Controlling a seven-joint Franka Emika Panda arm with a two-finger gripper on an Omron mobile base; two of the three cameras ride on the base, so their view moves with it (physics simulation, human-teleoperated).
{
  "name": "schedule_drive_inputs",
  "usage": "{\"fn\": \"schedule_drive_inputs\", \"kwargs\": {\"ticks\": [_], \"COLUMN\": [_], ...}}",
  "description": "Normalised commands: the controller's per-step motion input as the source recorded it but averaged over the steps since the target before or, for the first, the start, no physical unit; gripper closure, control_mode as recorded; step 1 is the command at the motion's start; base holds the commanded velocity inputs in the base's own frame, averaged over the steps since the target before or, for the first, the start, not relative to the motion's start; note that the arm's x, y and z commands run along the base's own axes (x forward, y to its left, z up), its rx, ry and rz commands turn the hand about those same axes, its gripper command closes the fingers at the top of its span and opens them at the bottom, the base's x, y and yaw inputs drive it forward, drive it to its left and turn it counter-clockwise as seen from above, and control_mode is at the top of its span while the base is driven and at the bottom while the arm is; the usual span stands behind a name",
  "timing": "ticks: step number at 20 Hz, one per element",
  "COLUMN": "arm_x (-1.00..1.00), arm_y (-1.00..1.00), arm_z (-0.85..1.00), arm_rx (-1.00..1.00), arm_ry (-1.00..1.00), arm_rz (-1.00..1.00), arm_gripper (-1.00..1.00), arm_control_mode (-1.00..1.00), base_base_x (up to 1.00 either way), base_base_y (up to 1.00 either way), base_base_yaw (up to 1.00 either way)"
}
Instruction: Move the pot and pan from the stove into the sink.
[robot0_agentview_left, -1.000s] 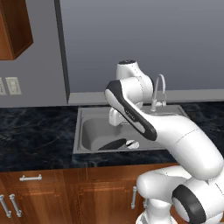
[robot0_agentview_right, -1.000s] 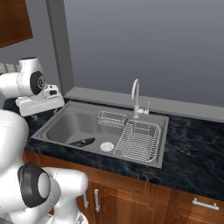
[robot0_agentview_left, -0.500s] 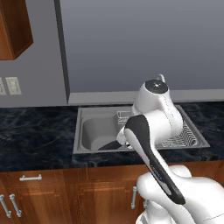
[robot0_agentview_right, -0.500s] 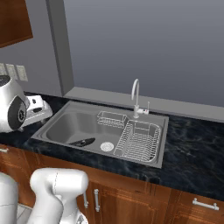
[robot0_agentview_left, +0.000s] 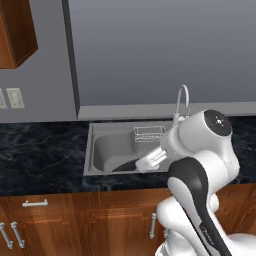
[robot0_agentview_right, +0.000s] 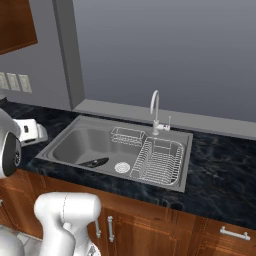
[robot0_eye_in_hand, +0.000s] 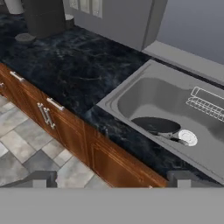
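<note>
Pan (robot0_eye_in_hand: 155, 125) lies in the sink (robot0_eye_in_hand: 131, 89), ahead-right of the gripper (robot0_eye_in_hand: 112, 178), whose jaws stand wide and empty. Pot remains to fetch. Judged rigid, heavy, slick metal; best pinched at the rim or a loop handle.

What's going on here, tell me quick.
The robot arm is clearing cookware into the sink. The black pan already lies in the basin, near the drain, with its handle pointing toward it. The gripper hangs in front of the counter, its fingers open and holding nothing. In the hand view the camera looks across the dark marbled counter and the wood cabinets. A wire dish rack sits in the right half of the sink by the faucet.
</note>
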Motion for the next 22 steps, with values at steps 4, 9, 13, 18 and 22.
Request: {"fn": "schedule_drive_inputs", "kwargs": {"ticks": [4,9,13,18,22], "arm_x": [-0.08,-0.01,0.0,0.0,0.0], "arm_y": [0.37,0.26,0.0,0.0,0.0], "arm_z": [0.0,0.0,0.0,0.0,0.0], "arm_rx": [0.16,0.01,0.0,0.0,0.0], "arm_ry": [-0.21,-0.1,0.0,0.0,0.0], "arm_rz": [-0.03,-0.04,0.0,0.0,0.0], "arm_gripper": [-1.0,-1.0,-1.0,-1.0,-1.0], "arm_control_mode": [-1.0,-1.0,-1.0,-1.0,-1.0], "base_base_x": [0.0,0.0,0.0,0.0,0.0], "base_base_y": [0.0,0.0,0.0,0.0,0.0], "base_base_yaw": [0.0,0.0,0.0,0.0,0.0]}}
